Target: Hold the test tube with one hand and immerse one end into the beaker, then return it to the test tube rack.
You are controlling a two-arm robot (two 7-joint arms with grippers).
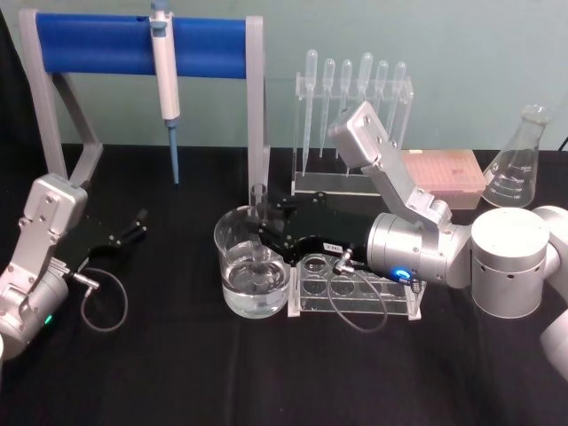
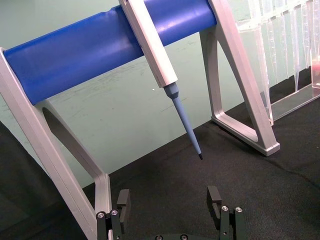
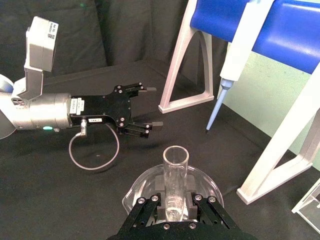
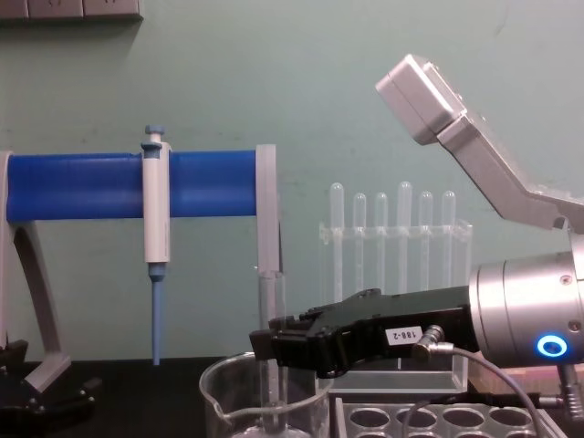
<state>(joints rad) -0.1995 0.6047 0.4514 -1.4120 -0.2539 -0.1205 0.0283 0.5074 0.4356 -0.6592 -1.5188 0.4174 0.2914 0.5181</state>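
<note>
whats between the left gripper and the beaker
Bare black cloth, nothing else, from the open left gripper to the beaker; the head and right wrist views show it. The right gripper holds the tube in the beaker.

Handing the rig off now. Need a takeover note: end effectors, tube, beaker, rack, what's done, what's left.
Right end effector: shut on the test tube, holding it upright in the beaker.
Left end effector: open, parked at the robot's left.
The tube's lower end appears dipped in the liquid.
The test tube rack sits just right of the beaker.
Done: pick-up, dip.
Left: lift out, seat the tube in the rack, release.
</note>
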